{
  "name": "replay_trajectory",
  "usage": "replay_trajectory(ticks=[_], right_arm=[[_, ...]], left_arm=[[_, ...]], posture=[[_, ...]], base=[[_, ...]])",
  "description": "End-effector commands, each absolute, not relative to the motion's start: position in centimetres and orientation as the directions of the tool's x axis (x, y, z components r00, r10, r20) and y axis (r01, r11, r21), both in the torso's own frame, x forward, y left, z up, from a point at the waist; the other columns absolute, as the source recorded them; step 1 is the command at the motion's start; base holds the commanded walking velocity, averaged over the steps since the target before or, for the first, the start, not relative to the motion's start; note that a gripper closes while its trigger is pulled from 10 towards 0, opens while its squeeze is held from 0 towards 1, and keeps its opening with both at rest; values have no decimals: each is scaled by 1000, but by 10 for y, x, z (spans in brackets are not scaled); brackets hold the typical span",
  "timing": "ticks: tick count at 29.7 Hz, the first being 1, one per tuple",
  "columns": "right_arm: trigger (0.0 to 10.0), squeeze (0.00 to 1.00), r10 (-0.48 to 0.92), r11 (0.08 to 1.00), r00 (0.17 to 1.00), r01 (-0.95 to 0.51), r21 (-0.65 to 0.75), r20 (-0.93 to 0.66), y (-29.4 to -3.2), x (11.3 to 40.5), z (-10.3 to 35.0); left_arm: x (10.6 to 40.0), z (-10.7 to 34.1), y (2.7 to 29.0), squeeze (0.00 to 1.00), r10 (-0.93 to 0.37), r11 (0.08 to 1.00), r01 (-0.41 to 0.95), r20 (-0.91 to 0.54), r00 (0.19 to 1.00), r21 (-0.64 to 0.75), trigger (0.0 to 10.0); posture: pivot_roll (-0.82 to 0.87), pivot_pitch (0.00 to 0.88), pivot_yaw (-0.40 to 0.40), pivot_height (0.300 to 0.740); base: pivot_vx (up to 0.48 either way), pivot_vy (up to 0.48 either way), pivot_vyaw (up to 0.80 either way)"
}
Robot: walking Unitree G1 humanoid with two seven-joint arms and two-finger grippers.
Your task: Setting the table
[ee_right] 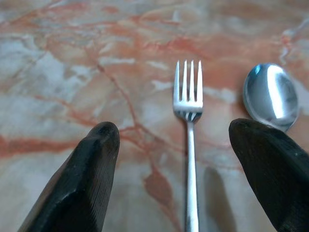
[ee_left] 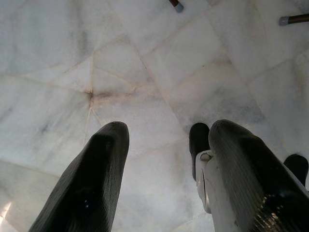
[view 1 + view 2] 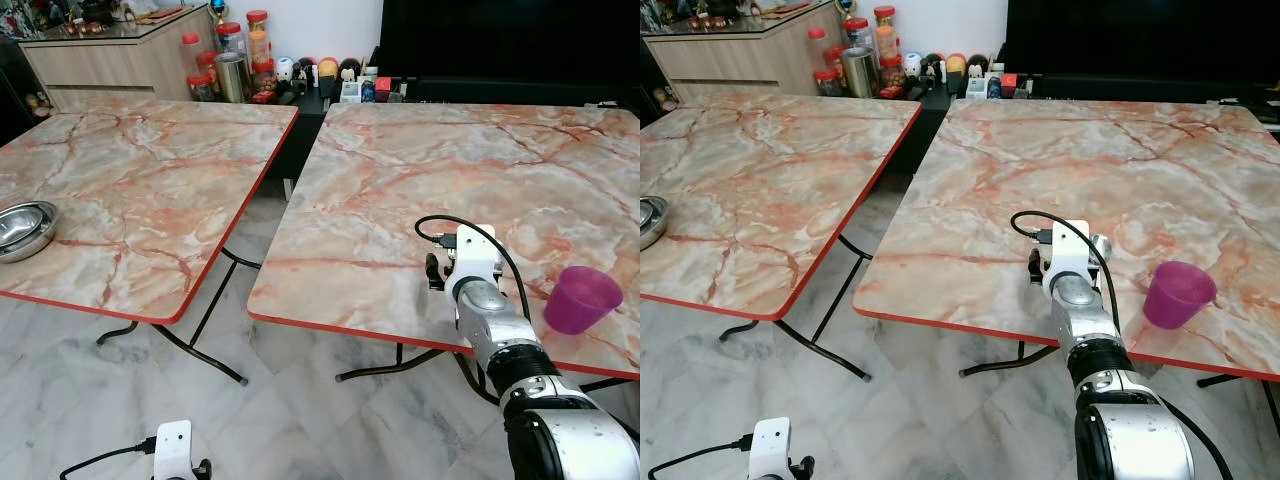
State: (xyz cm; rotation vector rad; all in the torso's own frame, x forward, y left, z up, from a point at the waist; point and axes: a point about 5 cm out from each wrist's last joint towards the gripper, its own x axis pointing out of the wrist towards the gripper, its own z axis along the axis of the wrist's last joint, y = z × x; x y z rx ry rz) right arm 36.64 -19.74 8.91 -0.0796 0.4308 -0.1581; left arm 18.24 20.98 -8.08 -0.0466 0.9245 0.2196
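My right gripper [image 1: 177,131] hovers open just above the right marble table [image 3: 400,170], near its front edge. A steel fork [image 1: 188,145] lies on the table between the fingers, tines pointing away. Beside it lies a steel spoon [image 1: 270,96], bowl up, close to one finger. To the right of my right arm [image 3: 480,300], a purple cup [image 3: 582,298] stands upright on the same table. A steel bowl [image 3: 22,228] rests at the left edge of the left marble table [image 3: 150,190]. Down by the tiled floor my left gripper [image 2: 169,128] hangs idle and open.
A gap with black table legs [image 3: 215,290] separates the two red-edged tables. Behind them are a wooden cabinet [image 3: 110,55], several jars and small figures [image 3: 250,60], and a dark screen [image 3: 500,40]. Pale marble floor tiles [image 3: 120,400] lie in front.
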Motion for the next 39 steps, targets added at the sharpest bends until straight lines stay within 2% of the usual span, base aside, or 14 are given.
replay_trajectory(ticks=[1,19,31,32,33,34,39], right_arm=[[10000,0,-159,986,901,129,-102,-403,-195,368,91],[10000,0,-208,976,870,218,-29,-447,-196,354,65],[10000,0,-199,976,860,217,-15,-470,-193,350,58],[2078,0,-194,977,859,212,-17,-473,-193,350,57],[2078,0,-191,978,858,208,-18,-476,-192,349,57],[0,0,-180,981,858,194,-22,-481,-191,349,55],[0,0,-177,982,857,187,-27,-483,-190,349,55]], left_arm=[[177,-83,214,0,172,975,-213,-808,563,59,10000],[177,-83,213,0,166,976,-210,-814,557,56,10000],[176,-83,215,0,166,976,-212,-814,557,54,10000],[176,-83,216,0,166,975,-214,-814,557,52,10000],[176,-83,216,0,166,975,-216,-813,558,51,10000],[177,-83,217,0,166,975,-217,-813,558,50,10000],[179,-81,217,0,165,975,-218,-809,564,47,10000]], posture=[[-69,0,73,740],[-55,0,76,740],[-52,0,78,740],[-53,0,79,740],[-53,0,78,740],[-53,0,78,740],[-52,0,77,740]], base=[[0,0,0],[0,0,0],[0,0,0],[0,0,0],[0,0,0],[0,0,0],[0,0,0]])
